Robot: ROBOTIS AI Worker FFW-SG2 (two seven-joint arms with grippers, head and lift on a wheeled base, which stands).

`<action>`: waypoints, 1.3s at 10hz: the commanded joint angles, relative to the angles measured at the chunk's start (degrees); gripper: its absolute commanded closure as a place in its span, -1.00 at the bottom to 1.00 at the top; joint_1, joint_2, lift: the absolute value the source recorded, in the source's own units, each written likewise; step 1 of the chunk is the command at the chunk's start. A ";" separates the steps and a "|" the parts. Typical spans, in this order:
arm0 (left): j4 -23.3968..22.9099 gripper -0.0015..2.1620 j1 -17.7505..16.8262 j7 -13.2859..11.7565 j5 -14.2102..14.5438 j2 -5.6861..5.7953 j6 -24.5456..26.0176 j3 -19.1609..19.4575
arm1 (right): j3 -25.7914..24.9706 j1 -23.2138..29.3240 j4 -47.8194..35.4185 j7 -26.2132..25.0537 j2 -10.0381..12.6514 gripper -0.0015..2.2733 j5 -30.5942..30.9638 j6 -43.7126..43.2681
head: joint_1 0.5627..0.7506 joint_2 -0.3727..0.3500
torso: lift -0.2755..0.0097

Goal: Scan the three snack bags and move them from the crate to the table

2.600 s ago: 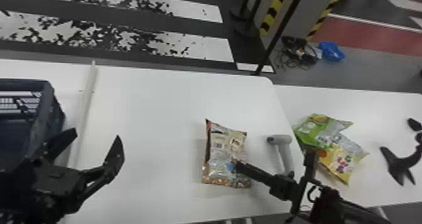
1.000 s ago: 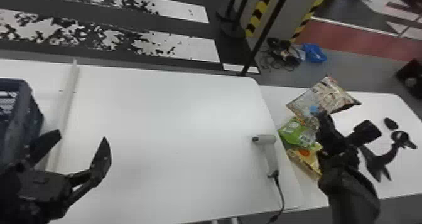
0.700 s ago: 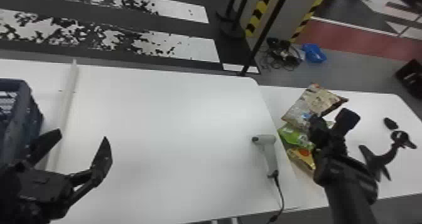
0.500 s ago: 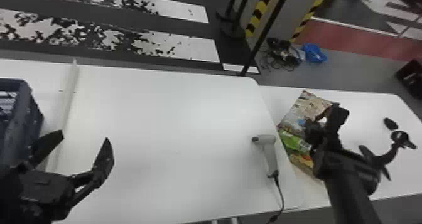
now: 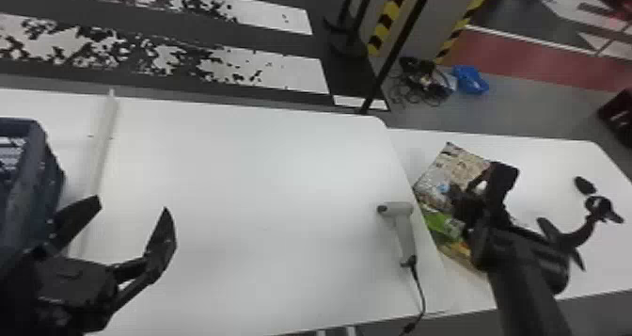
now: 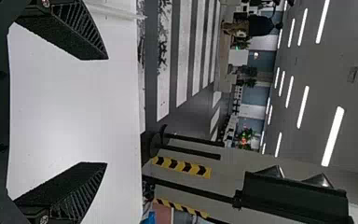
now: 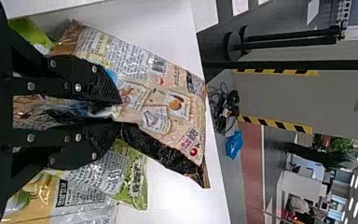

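Black right gripper (image 7: 119,112): is pinching rectangular tan plastic snack bag (image 7: 179,105); glossy green plastic pouch (image 7: 133,179) beneath is perhaps inviting a slide.

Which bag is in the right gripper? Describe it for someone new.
Find the white table on the robot's right, where the snack bags are grouped. Pinched in the right gripper is a tan bag; its neighbours are green and yellow.
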 commanded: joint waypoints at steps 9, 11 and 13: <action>-0.09 -0.94 -0.70 0.80 -0.51 -1.05 0.97 2.08 | 4.42 33.49 -59.67 -1.97 10.77 -0.92 -13.28 10.76 | 0.41 -0.94 | 0.50; -1.41 -0.94 -0.09 0.71 0.28 -1.49 2.02 4.45 | 10.92 37.09 -67.67 -1.71 11.73 -0.91 -10.47 9.88 | 0.41 -0.94 | 0.50; -5.01 -0.94 2.81 -0.08 1.78 -2.02 4.48 8.93 | 16.28 38.15 -72.86 0.14 12.08 -0.91 -8.09 19.55 | 0.41 -0.61 | 0.50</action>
